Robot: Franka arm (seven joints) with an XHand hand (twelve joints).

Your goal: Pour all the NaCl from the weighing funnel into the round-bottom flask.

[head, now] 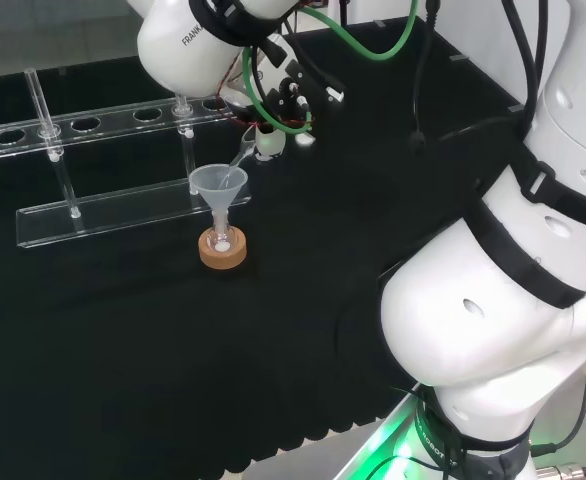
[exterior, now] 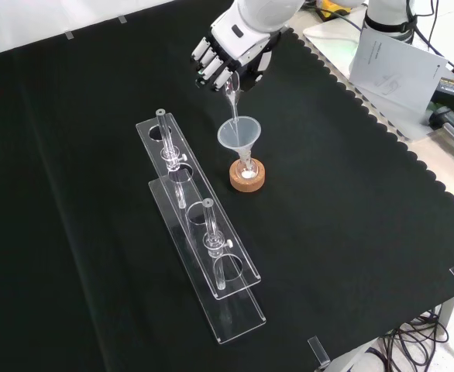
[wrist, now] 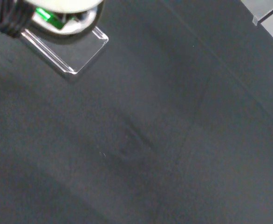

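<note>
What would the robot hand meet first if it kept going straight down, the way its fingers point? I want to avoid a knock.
Probably the clear funnel under the robot hand; the weighing funnel it holds would touch first. Depth is hard to judge.

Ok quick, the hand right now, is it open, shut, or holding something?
Hand: shut on the clear glass weighing funnel, tilted with its tip down into the clear plastic cone funnel.

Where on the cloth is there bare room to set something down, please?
Front view: the cloth right of the cork ring is bare out to the scalloped edge, as is the stretch left of the clear rack. It is crowded between rack and plastic funnel, beneath the hand.
</note>
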